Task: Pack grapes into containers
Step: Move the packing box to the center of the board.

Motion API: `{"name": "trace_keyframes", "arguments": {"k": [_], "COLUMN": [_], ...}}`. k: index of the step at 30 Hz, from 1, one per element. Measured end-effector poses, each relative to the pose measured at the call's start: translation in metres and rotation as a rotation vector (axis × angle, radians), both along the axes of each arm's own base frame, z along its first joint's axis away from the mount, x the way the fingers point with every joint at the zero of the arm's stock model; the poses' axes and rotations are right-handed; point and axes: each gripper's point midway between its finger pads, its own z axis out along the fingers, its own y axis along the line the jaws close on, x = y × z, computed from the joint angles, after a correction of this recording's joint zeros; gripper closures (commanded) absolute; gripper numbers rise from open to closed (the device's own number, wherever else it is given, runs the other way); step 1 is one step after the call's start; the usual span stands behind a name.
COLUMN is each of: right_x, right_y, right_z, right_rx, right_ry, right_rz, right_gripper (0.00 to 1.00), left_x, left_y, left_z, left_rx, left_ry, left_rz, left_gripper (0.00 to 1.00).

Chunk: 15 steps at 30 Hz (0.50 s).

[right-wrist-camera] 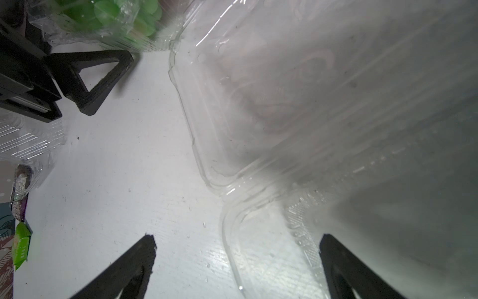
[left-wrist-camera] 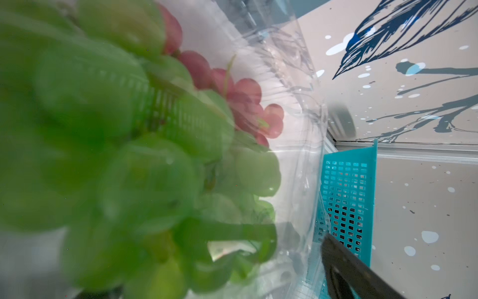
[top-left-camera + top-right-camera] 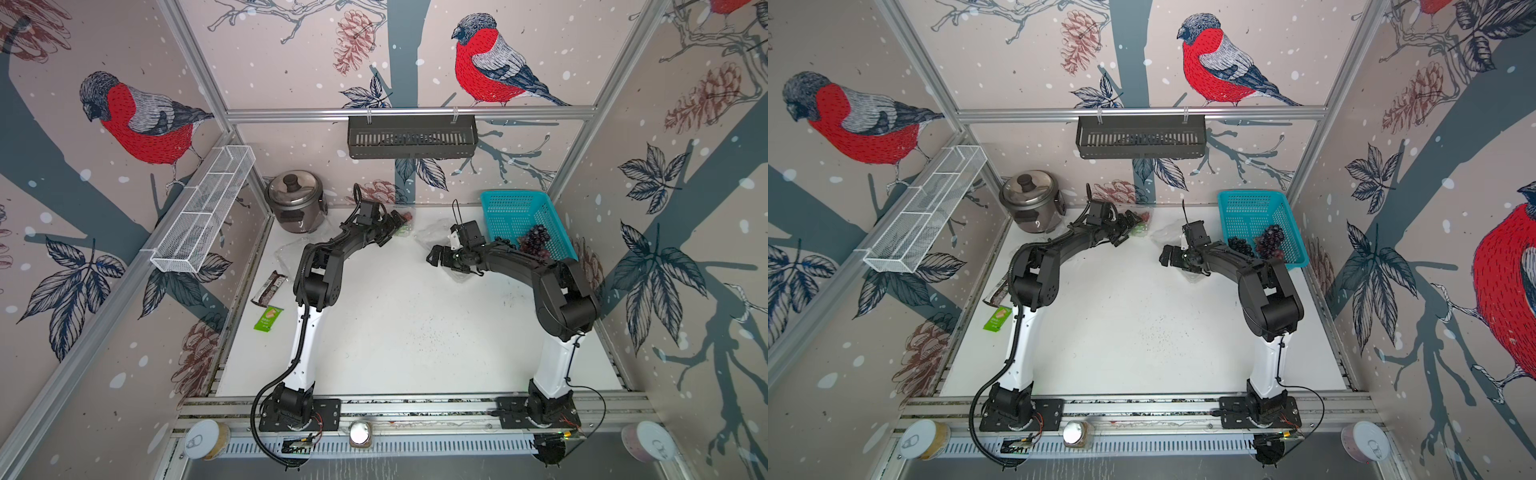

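Observation:
A bunch of green grapes (image 2: 134, 160) fills the left wrist view, blurred and very close, with red grapes (image 2: 245, 103) behind it inside a clear container (image 3: 406, 224) at the back middle. My left gripper (image 3: 392, 229) reaches into that container with its jaws wide apart. Only one finger (image 2: 344, 269) shows there; the other is hidden by the grapes. My right gripper (image 1: 238, 246) stands open over the rim of an empty open container (image 1: 297, 108). Dark grapes (image 3: 536, 242) lie in the turquoise basket (image 3: 515, 208). Another clear container (image 3: 286, 257) lies left of my left arm.
A steel rice cooker (image 3: 295, 203) stands at the back left. Two snack packs, one dark (image 3: 269, 286) and one green (image 3: 268, 318), lie by the left edge. A black rack (image 3: 411, 137) hangs on the back wall and a white wire shelf (image 3: 203, 212) on the left.

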Motion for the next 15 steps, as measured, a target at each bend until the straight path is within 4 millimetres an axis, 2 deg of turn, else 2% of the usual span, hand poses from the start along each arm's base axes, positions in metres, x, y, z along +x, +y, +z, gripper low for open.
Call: {"name": "trace_keyframes", "arguments": {"k": [9, 15], "right_x": [0.000, -0.004], "right_y": [0.001, 0.001], "right_z": [-0.002, -0.004], "right_rx": [0.000, 0.007], "right_ry": [0.006, 0.011], "right_rz": [-0.001, 0.002], "right_gripper": [0.00, 0.00], "left_x": [-0.003, -0.006], "left_y": [-0.003, -0.013], "left_z": [-0.002, -0.007], "left_rx": [-0.010, -0.020], "left_ry": [0.013, 0.020], "left_rz": [-0.015, -0.023], "left_gripper": [0.03, 0.03]}}
